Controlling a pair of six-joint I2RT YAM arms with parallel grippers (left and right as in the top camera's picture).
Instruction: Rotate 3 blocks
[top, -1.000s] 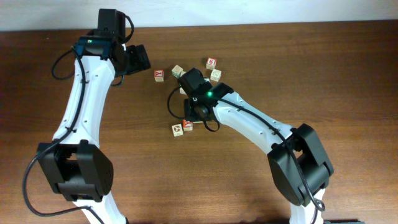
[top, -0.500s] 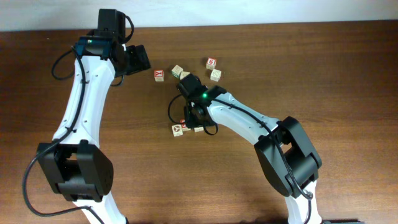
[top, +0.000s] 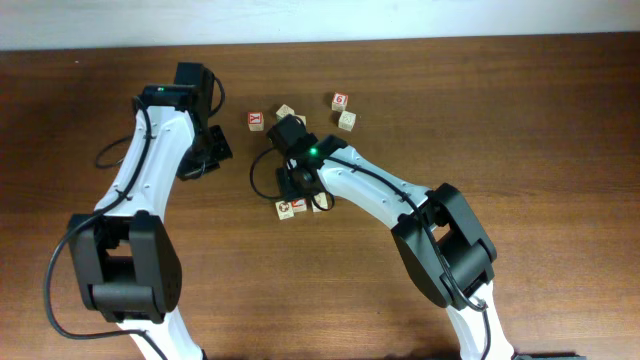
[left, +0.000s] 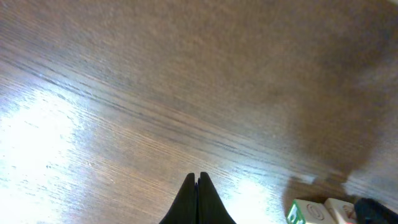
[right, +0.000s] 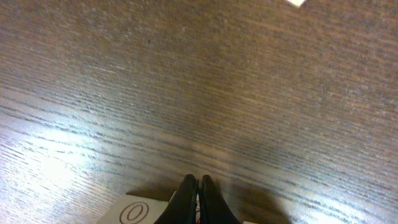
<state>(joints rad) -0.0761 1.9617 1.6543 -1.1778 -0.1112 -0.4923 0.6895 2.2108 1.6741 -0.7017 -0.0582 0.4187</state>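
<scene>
Starting at the left of the overhead view, the left arm (top: 150, 160) poses the lesser hazard. It stands over bare worktop (top: 520, 120), well apart from the blocks. If it reached right into the cluster while the right arm (top: 380, 190) lies across it, the two arms could foul each other. The red-letter block (top: 256, 121) and the pale block (top: 286, 113), whose letter is too faint to read, sit near each other at upper centre, clear of both arms and untouched. The principal risk, in my judgement, is at lower centre, where the Q block (top: 287, 208) lies just below the right wrist. Closed fingers lowered or swept from here would shove that block along the worktop rather than grip it, so they must part first. A neighbouring block (top: 319, 204), partly hidden under the right arm, stands against the Q block's right side. That leaves little room for a finger, so a knocked neighbour or a double pick-up is likely. Two further blocks (top: 343, 110) at upper right are out of harm's way. The left fingers (left: 186, 205) are clenched tip to tip, holding nothing, with only wood grain beneath them. The right fingers (right: 185, 202) are likewise pressed together and empty. In the right wrist view they stand at the Q block's edge, at the bottom of the frame. Whether they touch it cannot be told.
</scene>
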